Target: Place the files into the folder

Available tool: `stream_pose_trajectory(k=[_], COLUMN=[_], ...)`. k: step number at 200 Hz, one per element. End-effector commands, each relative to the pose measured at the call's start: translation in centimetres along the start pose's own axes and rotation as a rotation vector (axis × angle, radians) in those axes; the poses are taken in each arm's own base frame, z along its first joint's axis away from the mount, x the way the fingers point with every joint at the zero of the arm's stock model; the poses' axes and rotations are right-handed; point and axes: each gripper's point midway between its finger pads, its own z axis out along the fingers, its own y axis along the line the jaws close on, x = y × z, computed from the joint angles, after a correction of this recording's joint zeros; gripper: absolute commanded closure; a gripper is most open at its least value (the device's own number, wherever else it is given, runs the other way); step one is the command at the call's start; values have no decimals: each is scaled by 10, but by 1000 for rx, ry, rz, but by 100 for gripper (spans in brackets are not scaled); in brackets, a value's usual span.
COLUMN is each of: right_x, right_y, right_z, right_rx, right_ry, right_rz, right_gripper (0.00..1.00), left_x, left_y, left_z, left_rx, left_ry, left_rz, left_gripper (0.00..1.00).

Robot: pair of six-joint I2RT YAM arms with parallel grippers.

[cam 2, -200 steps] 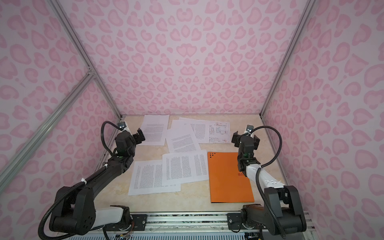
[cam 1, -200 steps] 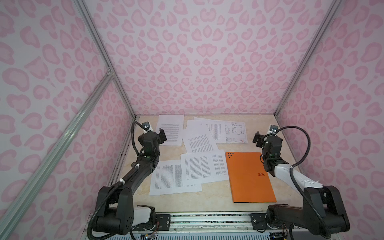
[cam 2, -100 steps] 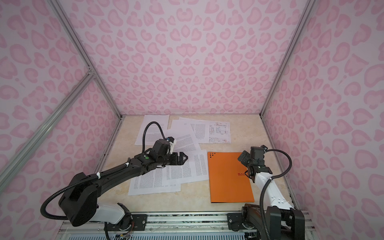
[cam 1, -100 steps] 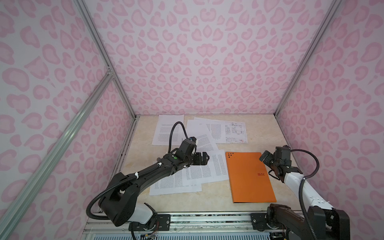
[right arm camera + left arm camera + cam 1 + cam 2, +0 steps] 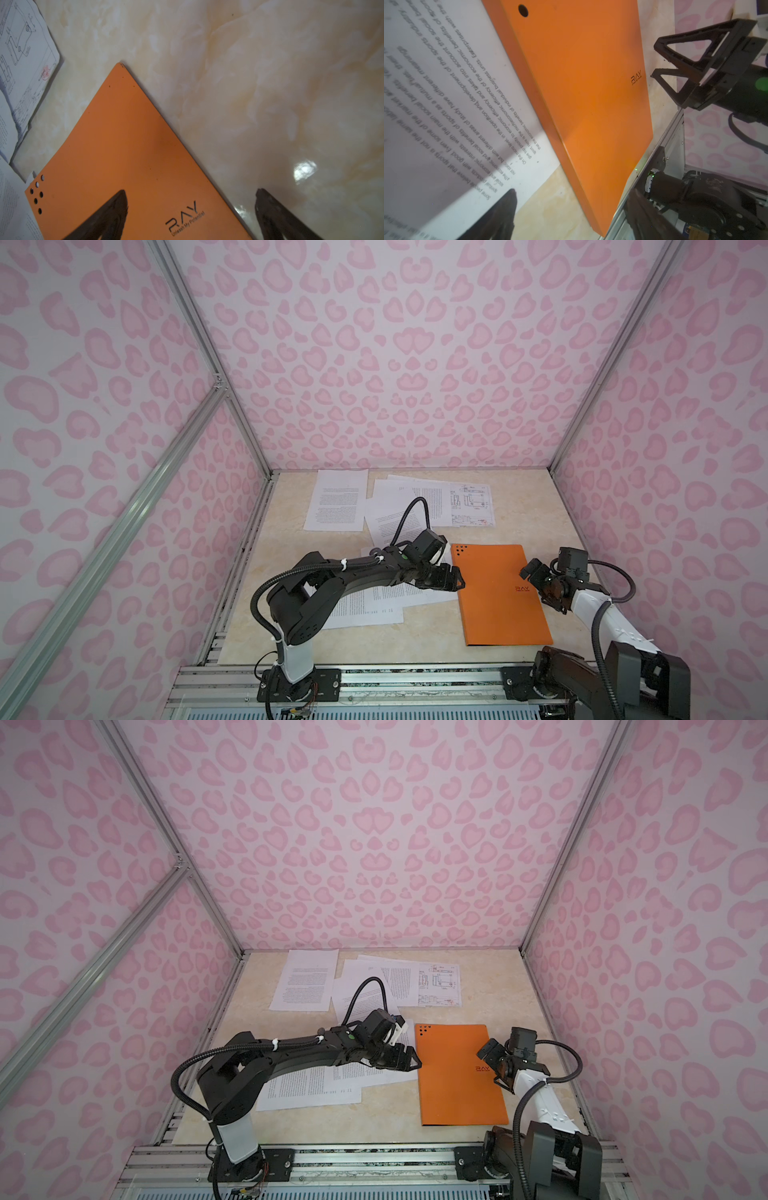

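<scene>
On the beige marbled tabletop (image 5: 415, 635), the closed flat orange folder (image 5: 494, 601) lies right of the scattered white printed paper sheets (image 5: 336, 499). You're about to open it. The left gripper (image 5: 455, 578) and right gripper (image 5: 535, 587), both spread wide and empty, have swung in from the far corners to flank it. Next, lift only the cover.

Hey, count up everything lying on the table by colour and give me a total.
White paper sheets: 6, though the overlapping ones at the back are hard to separate
Orange folder: 1
Total: 7
</scene>
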Motion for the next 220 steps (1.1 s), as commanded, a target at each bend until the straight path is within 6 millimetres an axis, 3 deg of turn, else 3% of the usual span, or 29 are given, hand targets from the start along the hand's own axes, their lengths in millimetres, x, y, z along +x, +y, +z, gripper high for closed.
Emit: stream_pose_trajectory(k=[1,55,70,113,155,220], right_x=[7,17,23,35,37,30], right_y=[-1,8,12,34,62,96], right_z=[7,19,20,21,16,0], right_rx=[-31,-115,-146,-221,-279,-359], right_ry=[49,140,172,241,258,243], right_rz=[13,74,90,92,45,-18], right_gripper=[3,5,6,9,12,13], left_x=[-4,-11,-24,-42,-63,-69], left_y=[-6,1,-3,17,47,52], left_z=[12,45,47,60,59,59], left_rx=[22,16,15,-13,-59,-62], left_ry=[25,76,56,44,20,23], left_rz=[-35,-89,-96,-163,-184,-168], left_gripper=[18,31,33,44,51,53])
